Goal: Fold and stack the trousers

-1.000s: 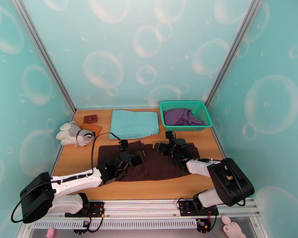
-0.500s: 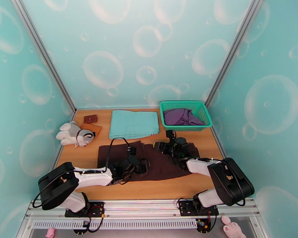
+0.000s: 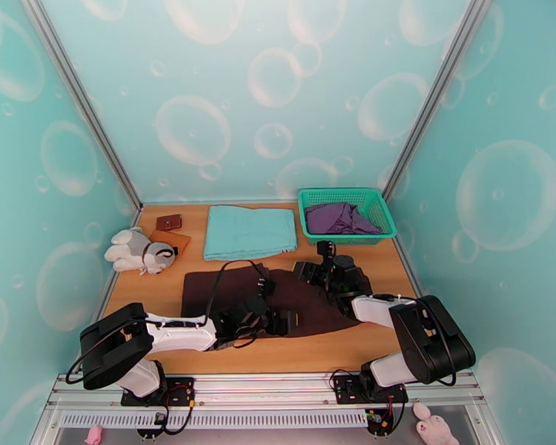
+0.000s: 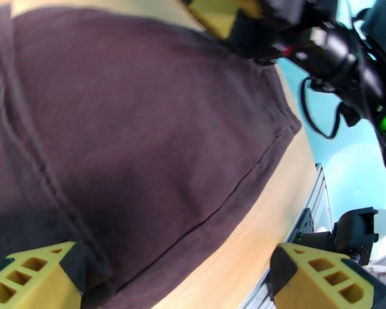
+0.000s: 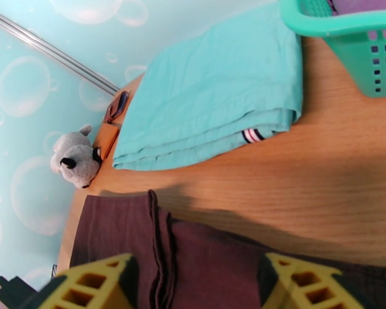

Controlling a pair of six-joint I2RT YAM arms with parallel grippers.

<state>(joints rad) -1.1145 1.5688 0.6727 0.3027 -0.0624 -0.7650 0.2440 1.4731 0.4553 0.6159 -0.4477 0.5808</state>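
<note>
The dark brown trousers [image 3: 211, 287] are spread flat on the wooden table [image 3: 315, 355]. The left gripper [image 3: 284, 321] is held low over their near edge, the right gripper [image 3: 306, 274] over their far right part. A folded teal cloth [image 3: 250, 231] is seen behind them.

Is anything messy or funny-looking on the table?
The purple garment lies crumpled in the green plastic basket, and the grey-and-white plush toy lies on its side at the table's left edge. The dark brown trousers lie spread out, slightly wrinkled.

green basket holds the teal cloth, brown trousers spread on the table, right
No: the green basket holds a purple garment, as the top external view shows; the teal cloth lies beside it. The brown trousers are spread on the table.
</note>
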